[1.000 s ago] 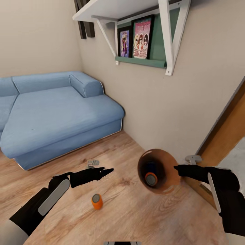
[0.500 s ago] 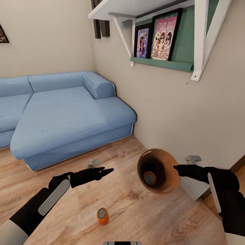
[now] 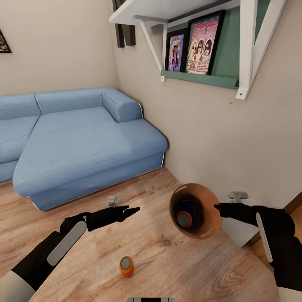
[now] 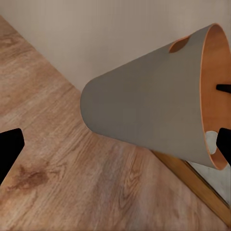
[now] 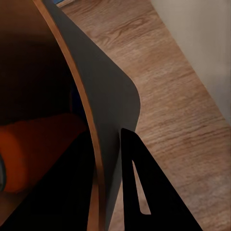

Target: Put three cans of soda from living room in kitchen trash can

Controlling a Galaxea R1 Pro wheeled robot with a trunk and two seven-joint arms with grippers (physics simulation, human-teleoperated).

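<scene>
My right gripper [image 3: 217,206] is shut on the rim of the copper-brown trash can [image 3: 205,197], held off the wood floor and tipped on its side with its mouth toward me. Inside lie an orange soda can [image 3: 183,219] and, behind it, a blue soda can [image 3: 187,206]. In the right wrist view one finger [image 5: 144,192] lies outside the bin wall [image 5: 103,96] and the other inside, beside the orange can [image 5: 38,149]. Another orange can [image 3: 126,266] lies on the floor, its silvery top toward me. My left gripper [image 3: 131,211] hangs open and empty, left of the bin [image 4: 144,115].
A blue sofa [image 3: 84,142] fills the left and back. The beige wall [image 3: 209,134] with a white shelf [image 3: 167,10] and framed pictures [image 3: 200,42] stands close behind the bin. A wooden door frame [image 3: 293,207] shows at the right edge.
A second ago the view swung, shifting sofa and shelf rightward. The floor can has not moved; it only looks shifted by the swing. Nothing differs over the last half second; both arms hold still.
</scene>
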